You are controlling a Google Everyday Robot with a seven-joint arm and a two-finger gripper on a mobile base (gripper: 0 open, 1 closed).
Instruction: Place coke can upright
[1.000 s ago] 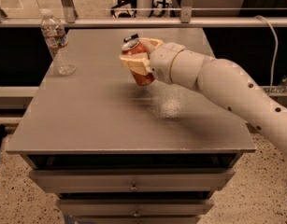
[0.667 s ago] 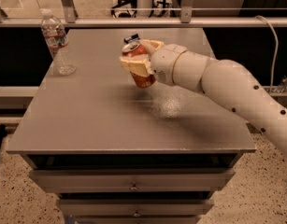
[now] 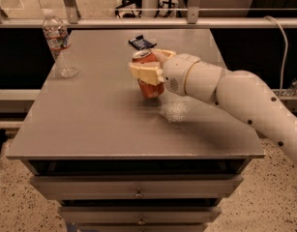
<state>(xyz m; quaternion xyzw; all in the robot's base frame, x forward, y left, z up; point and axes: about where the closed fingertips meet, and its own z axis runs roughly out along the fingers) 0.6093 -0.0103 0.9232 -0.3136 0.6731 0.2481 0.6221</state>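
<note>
We see hand (image 3: 149,65) closed on can (image 3: 150,88), at upper body. Can almost upright over table (image 3: 90,124) centre; touching or not, cannot tell. We judge can light, thin-walled, slippery, dents easily; grip mid-body, gently.

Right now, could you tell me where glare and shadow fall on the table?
Camera view: a bright glare patch lies on the table beside the coke can; the arm casts a soft shadow beneath itself; the gripper, mid-table, has fingers shut on the can.
</note>
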